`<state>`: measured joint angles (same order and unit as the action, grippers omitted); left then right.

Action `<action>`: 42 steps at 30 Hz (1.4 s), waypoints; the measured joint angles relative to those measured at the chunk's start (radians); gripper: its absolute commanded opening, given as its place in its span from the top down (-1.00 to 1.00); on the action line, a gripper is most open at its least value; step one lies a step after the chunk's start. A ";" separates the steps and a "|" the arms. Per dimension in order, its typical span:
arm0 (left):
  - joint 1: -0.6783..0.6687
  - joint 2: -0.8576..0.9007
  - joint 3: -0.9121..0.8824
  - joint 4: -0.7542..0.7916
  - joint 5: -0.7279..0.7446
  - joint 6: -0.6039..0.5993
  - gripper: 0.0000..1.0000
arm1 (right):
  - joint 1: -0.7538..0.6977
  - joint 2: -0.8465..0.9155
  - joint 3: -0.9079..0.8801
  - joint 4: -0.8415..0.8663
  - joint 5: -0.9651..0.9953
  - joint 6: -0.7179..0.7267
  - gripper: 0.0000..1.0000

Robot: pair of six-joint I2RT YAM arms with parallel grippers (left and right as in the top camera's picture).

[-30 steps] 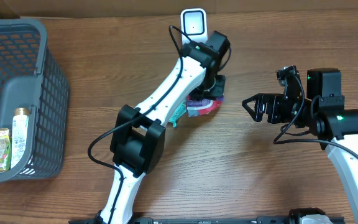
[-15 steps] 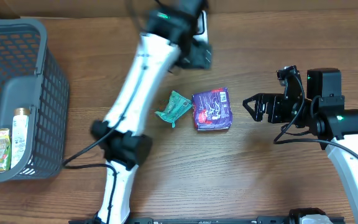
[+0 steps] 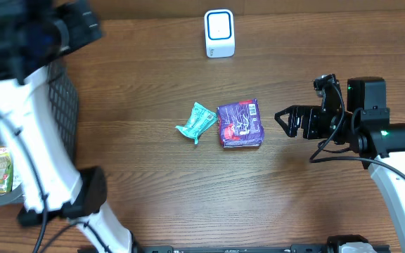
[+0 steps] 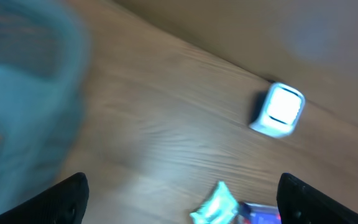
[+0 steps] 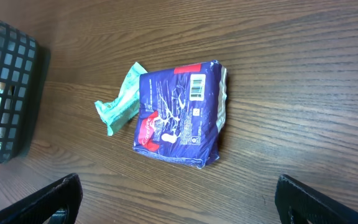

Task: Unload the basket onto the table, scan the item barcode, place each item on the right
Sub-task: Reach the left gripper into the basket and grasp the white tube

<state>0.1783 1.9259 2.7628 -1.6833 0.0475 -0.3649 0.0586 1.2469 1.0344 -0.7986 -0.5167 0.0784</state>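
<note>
overhead looks straight down on the purple packet [image 3: 240, 124]; both wrist views share it, right near, left farther, blurred.

Your left hand [image 4: 182, 198] sits high at far left, blurred, jaws wide, empty. Your right hand [image 3: 282, 124] hovers at right, jaws wide, empty.

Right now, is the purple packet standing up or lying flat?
Lying flat. The purple plastic packet rests with its broad face on the brown wooden table, and its white barcode label faces up.
</note>
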 measured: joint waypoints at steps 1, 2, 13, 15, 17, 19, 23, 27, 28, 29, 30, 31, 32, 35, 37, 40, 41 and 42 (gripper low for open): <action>0.036 -0.032 -0.040 -0.002 0.000 -0.002 -0.77 | 0.000 0.000 0.000 0.000 0.000 0.000 -0.99; 0.085 -0.071 -0.098 -0.001 -0.002 -0.003 -0.74 | 0.000 0.000 0.000 0.000 0.000 0.000 -0.99; 0.442 -0.150 -0.653 0.106 -0.037 -0.037 -0.71 | 0.000 0.000 0.000 -0.002 0.000 0.000 -0.99; 0.468 -0.147 -0.747 0.164 -0.043 -0.038 -0.71 | 0.000 0.000 0.000 -0.002 0.000 0.000 -0.99; 0.480 -0.147 -0.834 0.222 -0.045 -0.037 -0.71 | 0.000 0.000 0.000 -0.002 0.000 0.000 -0.99; 0.483 -0.145 -0.910 0.294 -0.046 -0.037 -0.72 | 0.000 0.000 0.000 -0.001 0.000 0.000 -0.99; 0.485 -0.145 -1.062 0.477 -0.053 -0.021 -0.76 | 0.000 0.000 0.000 -0.002 0.000 0.000 -0.99; 0.484 -0.144 -1.184 0.678 -0.067 0.005 -0.80 | 0.000 0.001 0.000 0.002 0.001 0.000 -0.99; 0.484 -0.144 -1.204 0.718 -0.073 0.013 -0.80 | 0.000 0.002 0.000 0.003 0.001 0.000 -0.99; 0.484 -0.144 -1.219 0.752 -0.079 0.028 -0.81 | 0.000 0.004 0.000 0.002 0.000 0.000 -0.99; 0.484 -0.143 -1.229 0.780 -0.085 0.045 -0.81 | 0.000 0.006 0.000 0.002 0.001 0.000 -0.99; 0.484 -0.143 -1.236 0.800 -0.090 0.061 -0.80 | 0.000 0.008 0.000 0.002 0.000 0.000 -0.99; 0.484 -0.143 -1.239 0.816 -0.097 0.080 -0.75 | 0.000 0.012 0.000 0.002 0.000 0.000 -0.99; 0.484 -0.143 -1.246 0.856 -0.128 0.144 -0.72 | 0.000 0.023 0.000 0.002 0.000 0.000 -0.99; 0.484 -0.143 -1.254 0.882 -0.146 0.208 -0.75 | 0.000 0.032 0.000 0.003 0.001 0.000 -0.99; 0.484 -0.143 -1.276 0.924 -0.162 0.306 -0.73 | 0.000 0.040 0.000 0.004 0.000 0.000 -0.99; 0.484 -0.143 -1.287 0.937 -0.168 0.340 -0.73 | 0.000 0.041 0.000 0.006 0.000 0.000 -0.99; 0.484 -0.143 -1.300 0.949 -0.177 0.379 -0.70 | 0.000 0.041 0.000 0.007 0.000 0.000 -0.99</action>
<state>0.6628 1.7824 1.4628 -0.7341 -0.1299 0.0143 0.0586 1.2877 1.0344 -0.7918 -0.5163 0.0784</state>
